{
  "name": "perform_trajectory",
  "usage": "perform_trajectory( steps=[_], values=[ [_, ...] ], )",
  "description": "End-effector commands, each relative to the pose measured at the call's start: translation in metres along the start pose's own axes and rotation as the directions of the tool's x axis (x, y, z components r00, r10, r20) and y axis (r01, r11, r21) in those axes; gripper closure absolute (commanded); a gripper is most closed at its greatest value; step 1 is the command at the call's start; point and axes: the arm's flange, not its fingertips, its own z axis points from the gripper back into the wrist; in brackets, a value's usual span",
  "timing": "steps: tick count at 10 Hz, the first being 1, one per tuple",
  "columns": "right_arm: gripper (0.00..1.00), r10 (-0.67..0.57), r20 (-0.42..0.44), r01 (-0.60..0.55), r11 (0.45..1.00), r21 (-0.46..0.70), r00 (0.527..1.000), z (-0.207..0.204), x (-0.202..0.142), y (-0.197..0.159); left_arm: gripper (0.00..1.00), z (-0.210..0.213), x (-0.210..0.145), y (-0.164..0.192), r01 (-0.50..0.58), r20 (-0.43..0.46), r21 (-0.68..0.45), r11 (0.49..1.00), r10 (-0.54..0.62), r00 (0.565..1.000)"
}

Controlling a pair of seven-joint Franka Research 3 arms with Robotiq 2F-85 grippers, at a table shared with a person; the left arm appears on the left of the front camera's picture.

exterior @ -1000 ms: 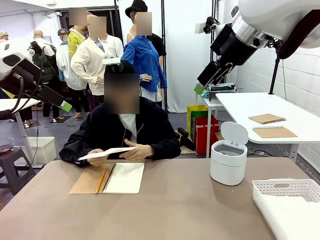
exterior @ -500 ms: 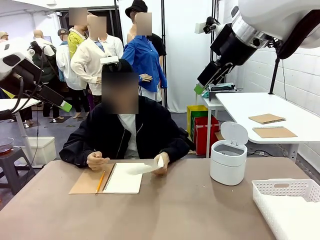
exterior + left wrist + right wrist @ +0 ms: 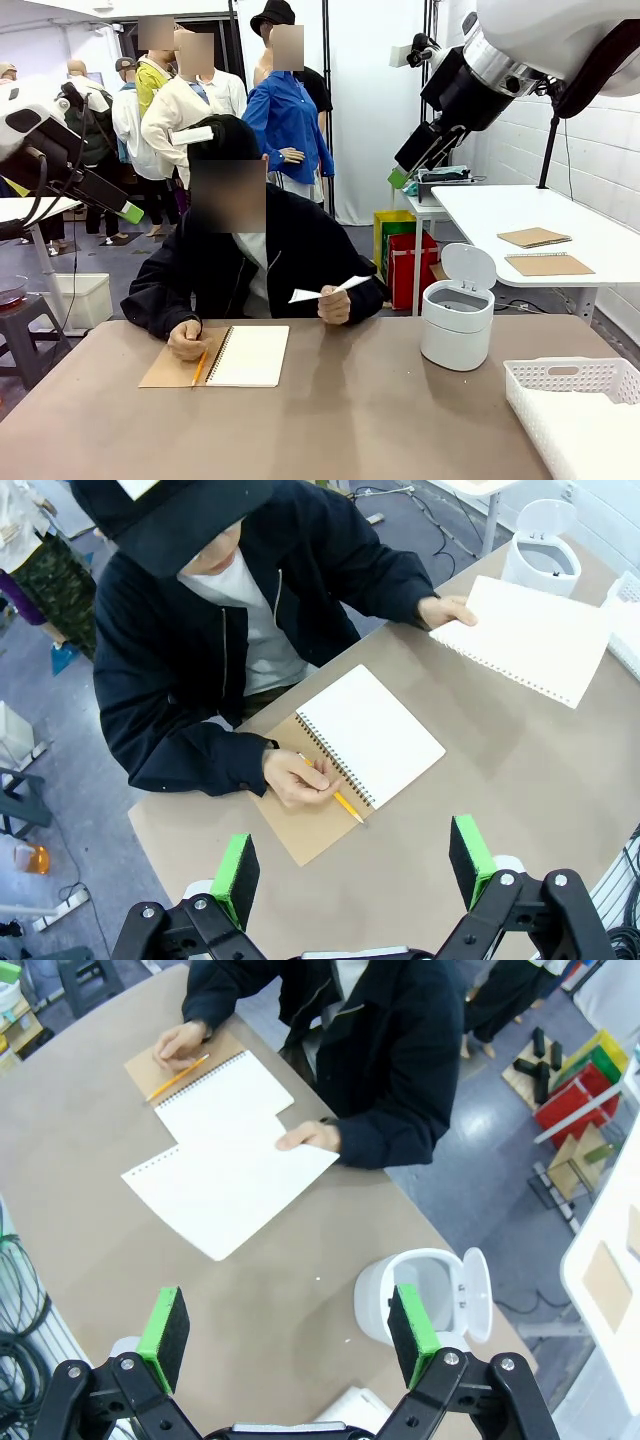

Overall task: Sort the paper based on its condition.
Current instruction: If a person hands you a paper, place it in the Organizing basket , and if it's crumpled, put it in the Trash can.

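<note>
My left pincer (image 3: 353, 885) is wide open at the bottom of its wrist view, and my right pincer (image 3: 290, 1345) is wide open at the bottom of its own, with nothing in either one. The person's left hand (image 3: 334, 305) holds up the white paper (image 3: 530, 637), near the middle of the front view. The person's other hand (image 3: 187, 341) is on the open notebook (image 3: 250, 356), by the yellow pencil (image 3: 200, 364), left of the middle.
</note>
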Motion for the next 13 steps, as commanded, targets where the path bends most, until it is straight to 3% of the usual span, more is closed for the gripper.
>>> perform_trajectory(
  steps=[1,13],
  values=[
    [0.0,0.004,-0.003,-0.004,1.0,-0.002,1.0,-0.0002,-0.0002,0.0007,0.0,0.0015,0.0008,0.0004,0.001,0.008,0.005,1.0,-0.001,1.0],
    [0.0,0.004,-0.003,-0.004,1.0,-0.002,1.0,-0.0002,-0.0002,0.0007,0.0,0.0015,0.0008,0.0004,0.001,0.008,0.005,1.0,-0.001,1.0]
  ],
)
